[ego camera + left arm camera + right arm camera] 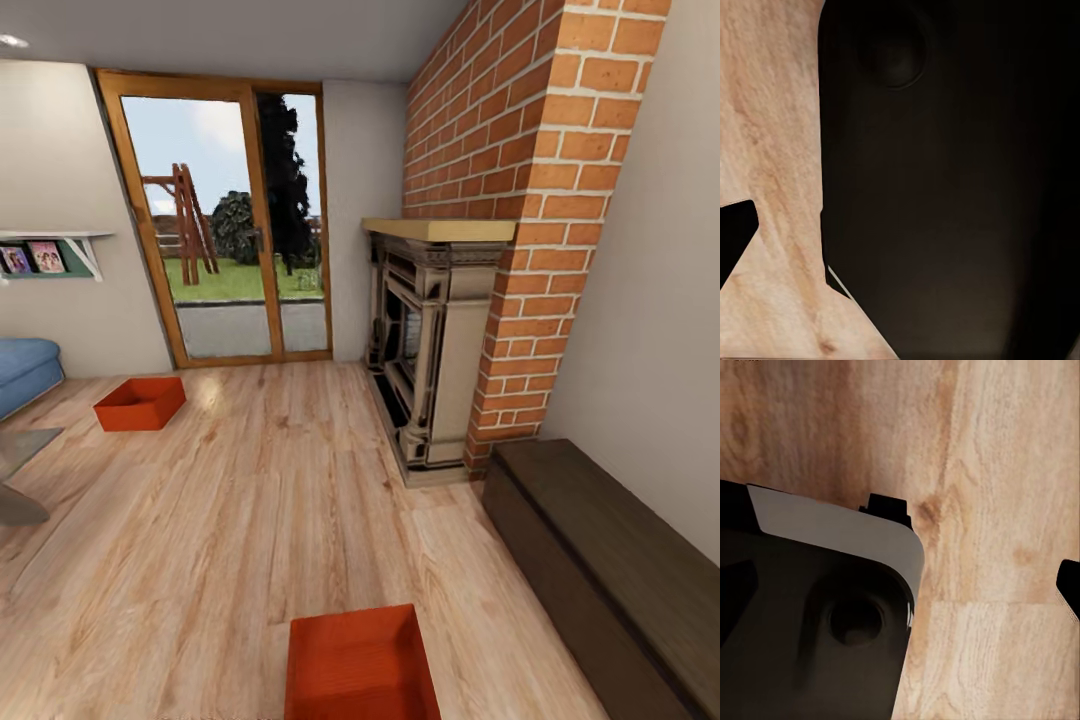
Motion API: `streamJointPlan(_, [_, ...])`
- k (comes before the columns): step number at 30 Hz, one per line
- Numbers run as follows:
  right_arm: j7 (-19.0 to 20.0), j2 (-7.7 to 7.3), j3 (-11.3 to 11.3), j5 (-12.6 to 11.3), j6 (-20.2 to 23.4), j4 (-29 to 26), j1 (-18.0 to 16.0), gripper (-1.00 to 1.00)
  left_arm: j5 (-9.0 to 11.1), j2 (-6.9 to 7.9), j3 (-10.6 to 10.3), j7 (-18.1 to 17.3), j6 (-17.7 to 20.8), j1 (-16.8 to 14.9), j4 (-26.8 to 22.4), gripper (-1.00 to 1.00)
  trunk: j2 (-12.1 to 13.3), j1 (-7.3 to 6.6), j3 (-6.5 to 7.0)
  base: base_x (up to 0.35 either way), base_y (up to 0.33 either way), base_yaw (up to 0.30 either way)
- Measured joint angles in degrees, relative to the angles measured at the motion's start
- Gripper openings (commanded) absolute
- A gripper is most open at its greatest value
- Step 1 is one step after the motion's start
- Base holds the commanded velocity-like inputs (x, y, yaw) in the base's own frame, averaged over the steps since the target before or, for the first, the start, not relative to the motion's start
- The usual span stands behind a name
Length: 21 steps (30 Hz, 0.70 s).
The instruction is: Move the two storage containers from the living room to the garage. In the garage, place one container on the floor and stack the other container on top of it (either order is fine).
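Lying on the wood floor (pixel 280 480) just below the head camera, the near bin (pixel 360 665) is seen empty and upright, partly cut off by the frame edge; the far bin (pixel 140 403) rests well apart, near the sofa (pixel 25 370) and before the glass door (pixel 225 220). A fireplace (pixel 420 350) and a dark bench (pixel 610 570) stand at the right. Neither bin has been lifted, so the garage work is judged not yet begun. Whether either gripper is open or closed cannot be told: the wrist views give dark housing over planks. A one-sided grasp on a low wall could tip the bin, and the bench could be clipped when the base is turned.
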Motion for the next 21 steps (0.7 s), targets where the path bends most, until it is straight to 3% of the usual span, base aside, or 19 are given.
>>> streamJointPlan(10, [0.01,0.0,0.0,-0.02,0.04,0.0,0.0,1.0,0.0,0.0,-0.04,0.0,0.0,0.0,0.0,1.0,0.0,0.0,0.0,0.0,0.0,0.248])
streamJointPlan(21, [0.03,0.0,0.0,0.0,0.09,-0.01,0.01,1.0,0.0,0.0,-0.02,0.0,0.0,0.0,0.0,1.0,0.0,0.0,0.0,0.0,0.0,0.016])
